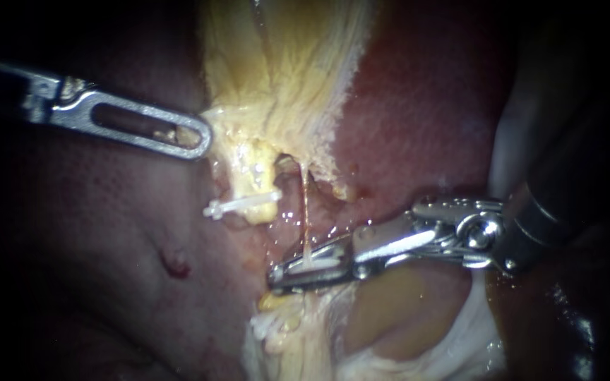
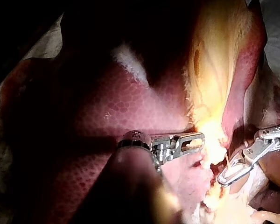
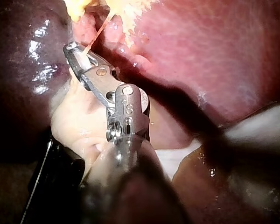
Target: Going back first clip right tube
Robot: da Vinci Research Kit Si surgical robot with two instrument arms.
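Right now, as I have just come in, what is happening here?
Two instruments are working on the tissue beside the liver. My left instrument grips the edge of the yellowish tissue. My right instrument is closed on a white clip that sits around the thin right tube. A second clip already lies across the thicker left tube. The right instrument has not yet let go of its clip.

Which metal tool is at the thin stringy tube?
The right instrument, coming in from the right; the thin tube meets its tip. The left instrument is apart.
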